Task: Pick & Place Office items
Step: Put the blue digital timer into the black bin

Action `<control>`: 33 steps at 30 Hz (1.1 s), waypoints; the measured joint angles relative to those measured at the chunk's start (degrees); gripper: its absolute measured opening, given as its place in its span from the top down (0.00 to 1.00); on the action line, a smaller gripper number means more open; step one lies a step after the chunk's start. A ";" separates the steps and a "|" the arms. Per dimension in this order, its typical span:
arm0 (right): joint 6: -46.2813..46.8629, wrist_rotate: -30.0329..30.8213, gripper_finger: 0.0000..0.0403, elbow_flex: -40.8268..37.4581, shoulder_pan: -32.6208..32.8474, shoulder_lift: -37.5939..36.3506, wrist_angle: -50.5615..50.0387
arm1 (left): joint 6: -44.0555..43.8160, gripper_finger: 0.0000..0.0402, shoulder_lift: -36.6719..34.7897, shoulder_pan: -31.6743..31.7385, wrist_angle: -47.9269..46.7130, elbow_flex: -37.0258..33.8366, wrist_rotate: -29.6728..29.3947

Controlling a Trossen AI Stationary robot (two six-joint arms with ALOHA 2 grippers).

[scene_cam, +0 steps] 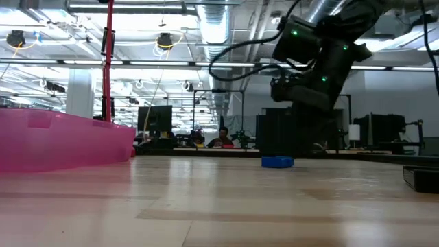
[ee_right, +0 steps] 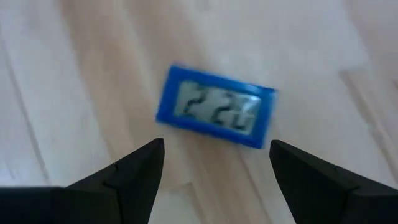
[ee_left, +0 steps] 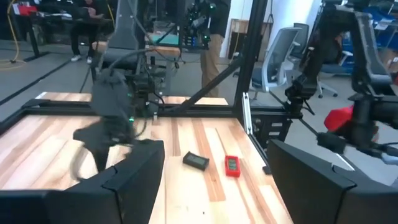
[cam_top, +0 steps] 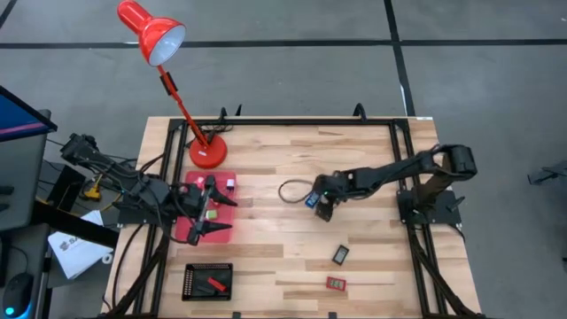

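We hold our right gripper (ee_right: pixel 214 168) wide open, empty, above the blue clock (ee_right: pixel 215 106) mid-table to straddle it, while our left gripper (cam_top: pixel 215 215) waits open and empty over the red tray (cam_top: pixel 182 232).

**Counting what's on my bench**

I count two arms, each ending in one gripper: my left gripper (cam_top: pixel 213 215) and my right gripper (cam_top: pixel 319 206). Trays: two, one pink-red tray (cam_top: pixel 182 229) and one black tray (cam_top: pixel 193 285). One red desk lamp (cam_top: pixel 151 31). Loose little display blocks on the bare wood: three, the blue one (ee_right: pixel 215 106), a black one (cam_top: pixel 341 255) and a red one (cam_top: pixel 335 283). One dark cable loop (cam_top: pixel 292 190), part of my right gripper. Pieces inside the trays: a few small blocks in the pink-red one, one red piece in the black one.
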 joint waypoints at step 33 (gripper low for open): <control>-59.19 -4.71 0.29 8.74 -0.85 4.81 -3.36 | -1.51 0.30 0.76 -0.10 -2.71 0.01 -0.36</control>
